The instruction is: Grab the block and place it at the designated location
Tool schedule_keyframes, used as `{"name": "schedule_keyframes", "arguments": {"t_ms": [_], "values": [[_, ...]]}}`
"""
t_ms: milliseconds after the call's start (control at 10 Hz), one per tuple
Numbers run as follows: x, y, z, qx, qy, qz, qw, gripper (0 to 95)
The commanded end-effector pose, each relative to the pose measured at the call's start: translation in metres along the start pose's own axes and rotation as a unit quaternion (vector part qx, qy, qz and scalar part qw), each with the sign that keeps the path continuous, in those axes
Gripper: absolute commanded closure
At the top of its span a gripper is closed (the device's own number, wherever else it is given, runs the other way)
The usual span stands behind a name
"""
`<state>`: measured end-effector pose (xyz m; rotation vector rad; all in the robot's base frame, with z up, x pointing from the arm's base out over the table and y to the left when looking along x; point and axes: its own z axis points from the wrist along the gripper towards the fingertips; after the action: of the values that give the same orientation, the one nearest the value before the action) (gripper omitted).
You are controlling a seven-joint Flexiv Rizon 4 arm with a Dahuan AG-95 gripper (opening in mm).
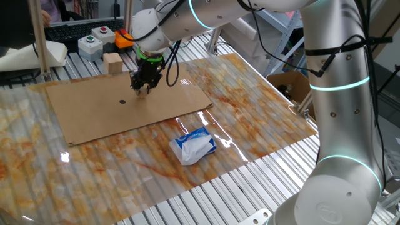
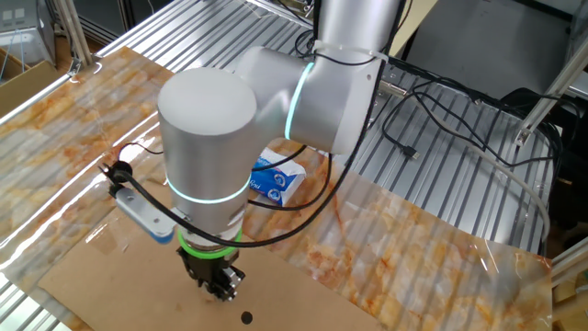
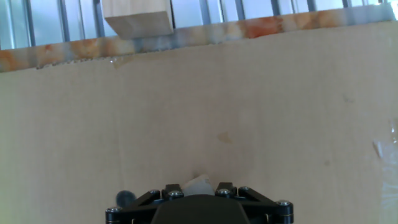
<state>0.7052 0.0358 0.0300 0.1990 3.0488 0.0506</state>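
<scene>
My gripper (image 1: 143, 86) hangs low over a brown cardboard sheet (image 1: 169, 100), a little right of and beyond the black dot (image 1: 122, 102). The jaws stand close together on the small pale block, whose top (image 3: 198, 183) shows between the fingers in the hand view. The dot's edge (image 3: 125, 198) peeks out at the lower left of the hand. In the other fixed view the gripper (image 2: 220, 287) is just above and left of the dot (image 2: 246, 318). I cannot tell whether the block touches the cardboard.
A much larger tan wooden block (image 1: 113, 62) stands past the cardboard's far edge, and also shows in the hand view (image 3: 138, 17). Boxes with red and green push buttons (image 1: 97, 39) sit behind it. A blue-and-white tissue packet (image 1: 194, 145) lies on the marbled mat.
</scene>
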Motion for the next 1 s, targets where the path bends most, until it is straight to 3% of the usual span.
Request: {"name": "schedule_keyframes", "arguments": {"t_ms": [100, 700, 1000], "values": [[0.002, 0.007, 0.001, 0.000, 0.001, 0.007, 1.0000, 95.0], [0.016, 0.029, 0.002, 0.002, 0.001, 0.030, 0.9995, 95.0], [0.018, 0.033, 0.004, 0.000, 0.002, 0.039, 0.9993, 95.0]]}}
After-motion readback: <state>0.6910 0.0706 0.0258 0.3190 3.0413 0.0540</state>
